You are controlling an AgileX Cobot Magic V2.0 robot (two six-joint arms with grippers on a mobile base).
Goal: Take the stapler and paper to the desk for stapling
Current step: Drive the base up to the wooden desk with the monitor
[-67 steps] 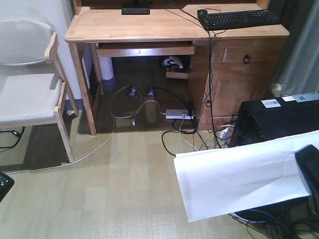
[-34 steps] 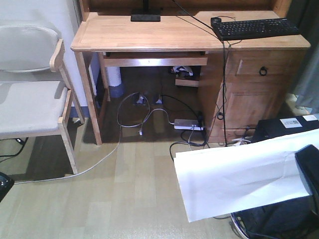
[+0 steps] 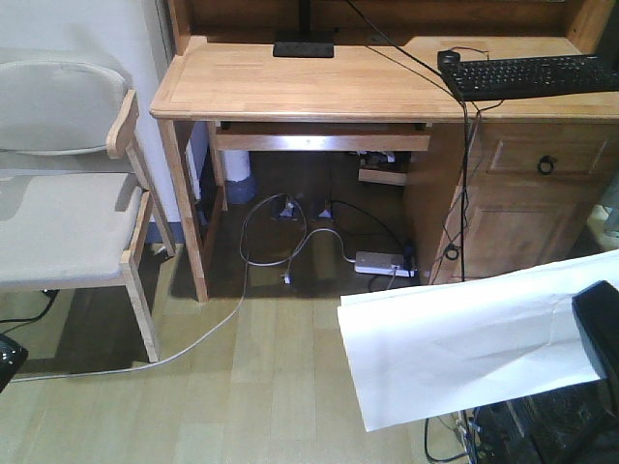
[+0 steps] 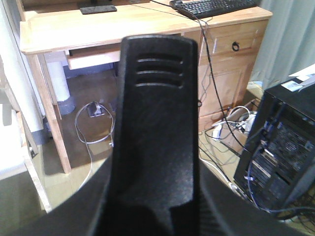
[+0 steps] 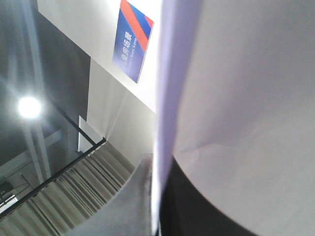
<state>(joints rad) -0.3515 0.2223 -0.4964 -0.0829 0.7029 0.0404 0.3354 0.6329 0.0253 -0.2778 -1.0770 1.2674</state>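
Facing desk (image 3: 319, 92), with black keyboard (image 3: 527, 75) at right end of top and flat black stand base (image 3: 303, 48) at back centre. Noted white paper (image 3: 455, 353) aloft over wood floor at lower right, faintly creased, right end pinched at black right gripper (image 3: 595, 333). Logged padded chair (image 3: 68, 222) left of desk, power strip (image 3: 379, 262) and cables beneath it.

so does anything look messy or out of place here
Mostly the wiring: loose cables lie tangled on the floor under the desk, and the keyboard sits askew with its cord dangling over the drawer front. The paper shows a faint crease.
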